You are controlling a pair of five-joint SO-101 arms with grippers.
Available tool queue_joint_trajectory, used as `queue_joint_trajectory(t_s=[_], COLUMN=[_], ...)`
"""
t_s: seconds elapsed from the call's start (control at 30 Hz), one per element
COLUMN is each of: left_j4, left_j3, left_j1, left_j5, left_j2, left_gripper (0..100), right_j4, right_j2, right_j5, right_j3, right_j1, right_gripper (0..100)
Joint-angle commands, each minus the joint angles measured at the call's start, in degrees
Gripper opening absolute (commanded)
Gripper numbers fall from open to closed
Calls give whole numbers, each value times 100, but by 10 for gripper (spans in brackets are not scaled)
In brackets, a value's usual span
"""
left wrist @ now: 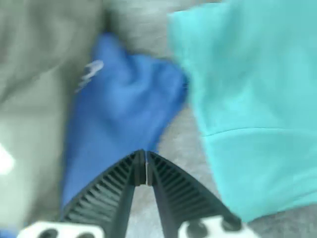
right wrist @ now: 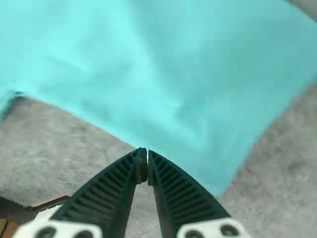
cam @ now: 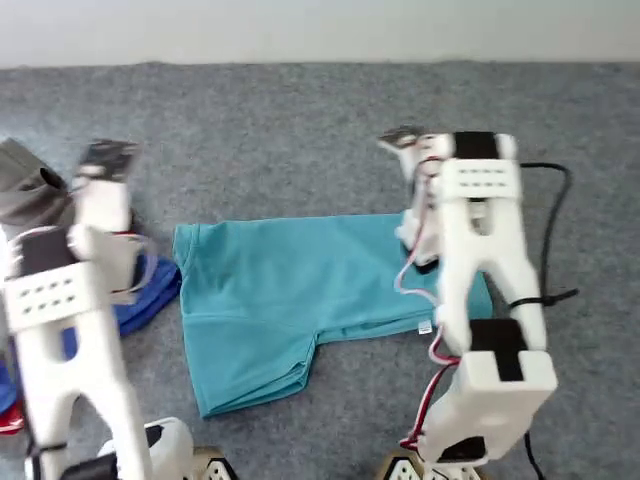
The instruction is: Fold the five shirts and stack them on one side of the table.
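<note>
Teal shirt (cam: 290,290) lies on counter (cam: 300,120), its edge just ahead of right gripper (right wrist: 143,166), which is closed w/ nothing in it. Left gripper (left wrist: 144,168) closed too, empty; blue shirt (left wrist: 119,114) directly ahead.

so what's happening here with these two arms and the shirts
Two robot arms are on a shirt-folding job. A teal shirt lies spread on the grey table between them, not yet neatly folded. The right gripper is shut and empty at that shirt's edge. The left gripper, also shut and empty, is over a crumpled blue shirt that lies next to a grey shirt.
</note>
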Motion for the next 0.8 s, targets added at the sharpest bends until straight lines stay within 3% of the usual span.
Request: queue_joint_trajectory(t_s=[0.0, 0.17, 0.33, 0.63, 0.77], left_j4=[246, 492, 580, 730, 730], left_j3=[-110, -84, -40, 532, 857], left_j1=[-853, -1881, -2734, -3279, -3332], left_j5=[-220, -677, -1011, -1266, -1266], left_j2=[-404, -756, -1037, -1732, -2268], left_gripper=[15, 15, 16, 16, 16], right_j4=[251, 101, -382, -1059, -1569], right_j2=[-602, -1473, -2316, -3477, -3521], right_j5=[53, 35, -229, -281, -246], right_j3=[229, 1178, 2251, 3727, 4141], right_j1=[-927, -2132, -2818, -3477, -3503], right_gripper=[9, 9, 9, 10, 85])
